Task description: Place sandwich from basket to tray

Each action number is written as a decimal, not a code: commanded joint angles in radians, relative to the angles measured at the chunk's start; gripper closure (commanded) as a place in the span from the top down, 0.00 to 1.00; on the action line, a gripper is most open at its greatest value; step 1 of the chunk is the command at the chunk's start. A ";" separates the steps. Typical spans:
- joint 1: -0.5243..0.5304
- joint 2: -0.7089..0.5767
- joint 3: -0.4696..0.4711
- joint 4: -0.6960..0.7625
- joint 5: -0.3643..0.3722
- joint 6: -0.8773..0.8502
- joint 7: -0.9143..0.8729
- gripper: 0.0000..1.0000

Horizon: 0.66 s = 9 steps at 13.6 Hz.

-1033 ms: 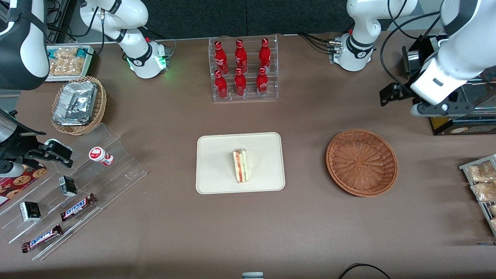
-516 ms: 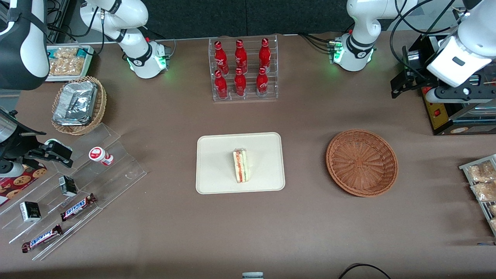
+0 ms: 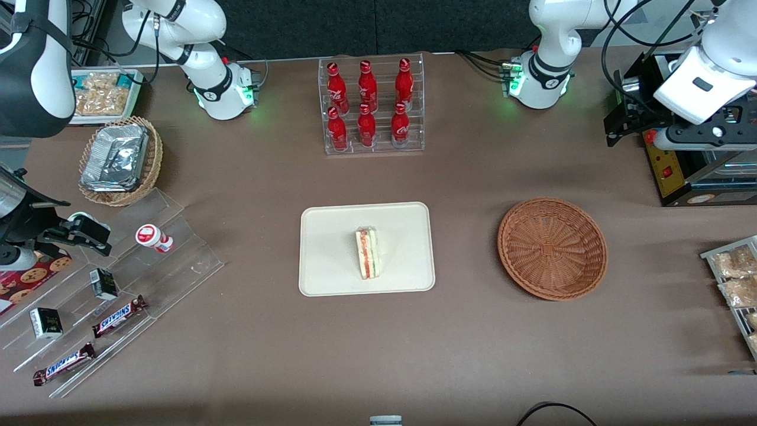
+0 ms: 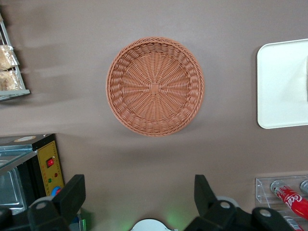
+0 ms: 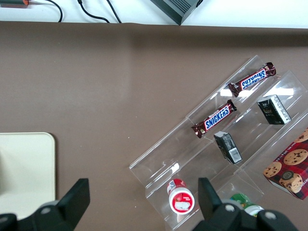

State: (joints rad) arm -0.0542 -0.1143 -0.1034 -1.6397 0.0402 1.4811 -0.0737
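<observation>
Front view alone shows the sandwich (image 3: pixel 369 254) on the tray (image 3: pixel 331 236); wrist shows the gripper (image 4: pixel 137 195) spread, empty.

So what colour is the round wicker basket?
Reddish-brown basket, clearest in the left wrist view; gripper open high up near the toaster.

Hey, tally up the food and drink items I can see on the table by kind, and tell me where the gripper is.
Red cola bottles: 6
Snickers bars: 2
Sandwich, on the tray: 1
Total: 9
The basket holds nothing. The gripper is open, high above the table, farther from the front camera than the basket.
</observation>
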 commanded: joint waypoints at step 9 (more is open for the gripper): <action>0.057 -0.010 -0.023 -0.002 0.001 0.013 0.094 1.00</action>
State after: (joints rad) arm -0.0650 -0.1145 -0.0424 -1.6397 0.0421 1.4843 0.0128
